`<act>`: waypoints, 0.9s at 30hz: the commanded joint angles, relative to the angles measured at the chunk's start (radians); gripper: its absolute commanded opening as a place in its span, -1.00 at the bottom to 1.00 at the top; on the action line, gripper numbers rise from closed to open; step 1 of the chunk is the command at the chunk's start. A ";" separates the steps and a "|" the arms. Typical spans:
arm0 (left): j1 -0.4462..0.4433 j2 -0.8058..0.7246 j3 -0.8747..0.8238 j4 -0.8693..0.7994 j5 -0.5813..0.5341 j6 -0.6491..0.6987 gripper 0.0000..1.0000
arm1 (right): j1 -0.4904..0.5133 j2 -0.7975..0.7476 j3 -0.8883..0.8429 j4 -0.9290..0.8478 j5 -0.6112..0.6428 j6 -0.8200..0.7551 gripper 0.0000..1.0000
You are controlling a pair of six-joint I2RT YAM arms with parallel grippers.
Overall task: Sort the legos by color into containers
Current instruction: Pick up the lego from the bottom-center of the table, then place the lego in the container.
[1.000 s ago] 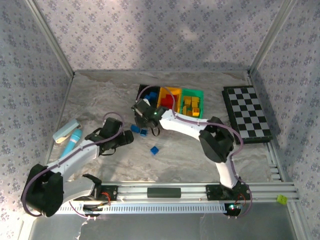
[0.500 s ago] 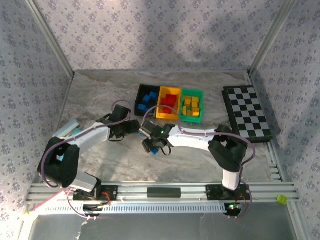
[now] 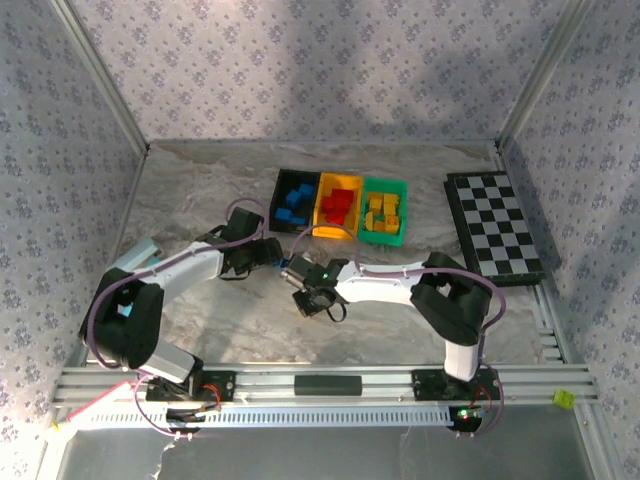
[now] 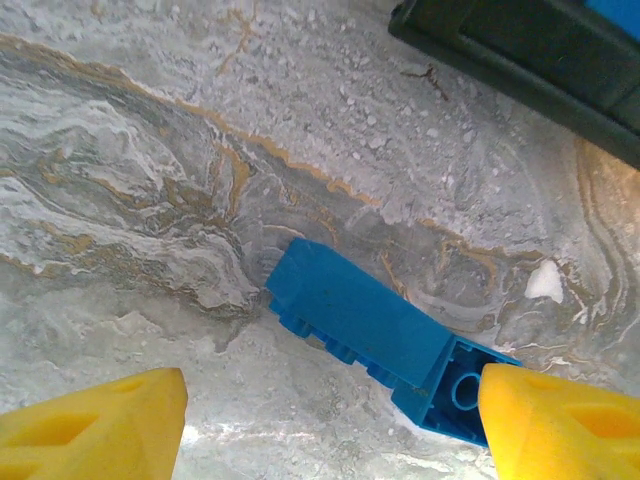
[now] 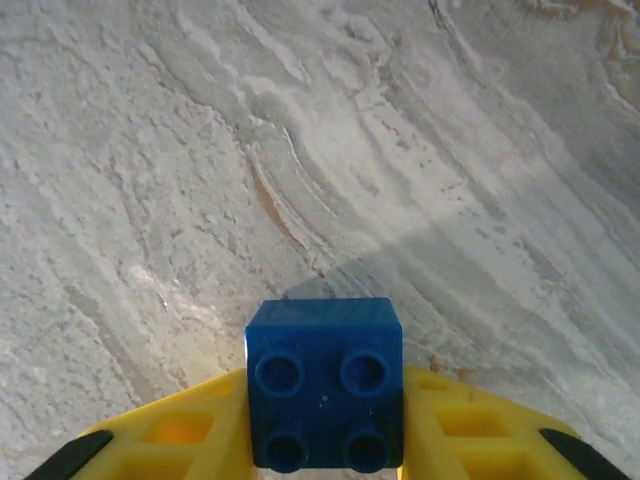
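bins: 3 open rect. bins in a row at far-centre of table, sides touching; L to R black, orange-yellow, green.
black bin: holds blue bricks, several, loose pile; exact count unclear. Its near corner also shows top-right in left wrist view.
orange-yellow bin: holds red bricks, bunched toward far half.
green bin: holds yellow bricks, spread over most of the floor.
sort check: each bin shows 1 colour, no mix seen.
left gripper: low over table, just near side of black bin. Jaws spread apart, gripping nothing; yellow fingers sit either side of a brick.
long blue brick: lies on its side on the marble betw. left jaws, smooth side facing cam. One end right at the R-hand finger, touching or just beside, can't tell; other end well apart from the L-hand finger. Near black bin, outside it.
right gripper: over open table, nearer the arm bases than the left one, well apart from bins. Jaws pressed onto a brick.
square blue brick: 2x2 studs facing cam, pinched betw. yellow fingers. On table or lifted: can't tell.
checkerboard: flat, R of green bin, apart from it.
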 commanded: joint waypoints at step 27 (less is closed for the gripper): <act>0.005 -0.354 -0.245 -0.091 -0.030 -0.021 0.53 | -0.342 0.420 0.880 -0.225 0.021 -0.134 -0.43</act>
